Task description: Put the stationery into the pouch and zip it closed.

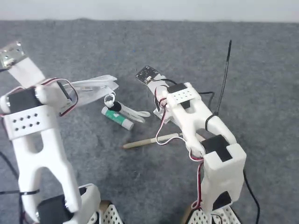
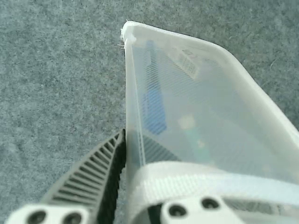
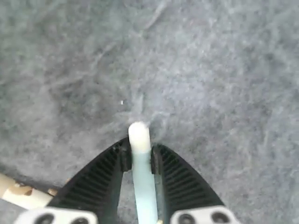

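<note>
My left gripper (image 2: 134, 151) is shut on one end of a translucent white pouch (image 2: 196, 107), which holds a blue pen (image 2: 153, 100) and a greenish item. In the high view the pouch (image 1: 96, 86) sticks out from the left arm towards the table's middle. My right gripper (image 3: 140, 148) is shut on a pale blue stick with a white tip (image 3: 139, 133), its tip close to the carpet. A green and white glue stick (image 1: 117, 117), a white cable bundled with a black band (image 1: 133, 112) and a beige pen (image 1: 149, 140) lie between the arms, beside the right gripper (image 1: 161, 111).
A grey carpet (image 1: 243, 56) covers the table. A thin black cable tie (image 1: 224, 77) sticks up from the right arm. The beige pen's end (image 3: 18, 196) lies just beside the right gripper's finger (image 3: 100, 179).
</note>
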`<move>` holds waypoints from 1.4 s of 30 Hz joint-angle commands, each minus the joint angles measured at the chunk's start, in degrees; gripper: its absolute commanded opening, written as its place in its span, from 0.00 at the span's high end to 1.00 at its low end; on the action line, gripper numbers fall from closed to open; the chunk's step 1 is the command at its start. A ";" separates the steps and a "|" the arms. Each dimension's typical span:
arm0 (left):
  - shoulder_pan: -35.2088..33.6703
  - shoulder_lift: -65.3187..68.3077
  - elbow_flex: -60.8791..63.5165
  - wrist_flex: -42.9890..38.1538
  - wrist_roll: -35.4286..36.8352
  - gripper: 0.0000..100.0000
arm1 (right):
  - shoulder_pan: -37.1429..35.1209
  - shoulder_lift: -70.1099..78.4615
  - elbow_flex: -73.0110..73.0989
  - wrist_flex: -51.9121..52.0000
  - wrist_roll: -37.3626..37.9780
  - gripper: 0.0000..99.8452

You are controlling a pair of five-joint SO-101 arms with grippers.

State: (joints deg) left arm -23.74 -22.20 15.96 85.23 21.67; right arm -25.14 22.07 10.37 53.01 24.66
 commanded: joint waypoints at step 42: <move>-0.35 -0.26 -0.13 -1.49 0.18 0.98 | -10.33 -29.49 -3.34 28.79 -22.86 0.99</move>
State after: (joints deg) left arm -23.74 -22.20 15.96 85.23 21.67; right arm -33.93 -1.23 8.88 79.74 2.77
